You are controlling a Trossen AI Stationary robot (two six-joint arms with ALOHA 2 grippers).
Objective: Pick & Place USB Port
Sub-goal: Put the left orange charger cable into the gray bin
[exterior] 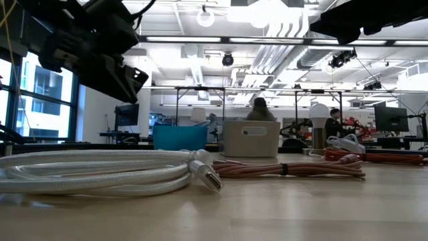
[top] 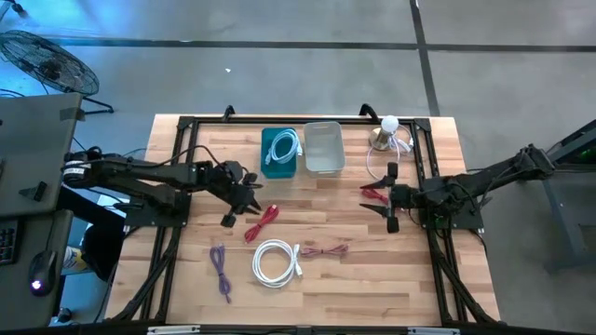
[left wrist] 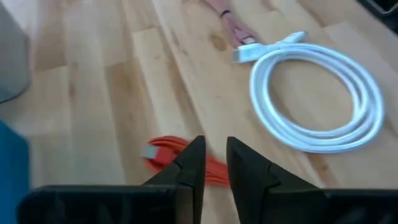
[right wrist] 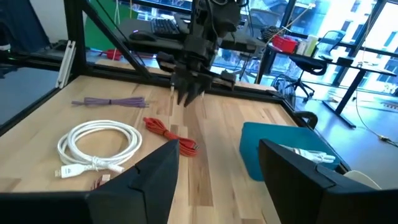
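Note:
A red USB cable (top: 263, 221) lies bundled on the wooden table, also seen in the left wrist view (left wrist: 163, 152) and the right wrist view (right wrist: 169, 133). My left gripper (left wrist: 211, 167) hangs just above it, slanting down, its fingers a narrow gap apart with nothing between them; it also shows from the right wrist (right wrist: 186, 94). A white coiled cable (top: 277, 261), a pink bundled cable (top: 323, 249) and a purple cable (top: 221, 268) lie nearer the front. My right gripper (right wrist: 217, 180) stands open and level at the table's right (top: 385, 199), touching nothing.
A blue bin (top: 280, 153) holding a white cable and a pale bin (top: 323, 147) stand at the far middle. A lamp with a round bulb (top: 388, 130) stands at the far right. A red item (top: 373, 193) lies by my right gripper. A black frame (top: 177, 167) borders the table.

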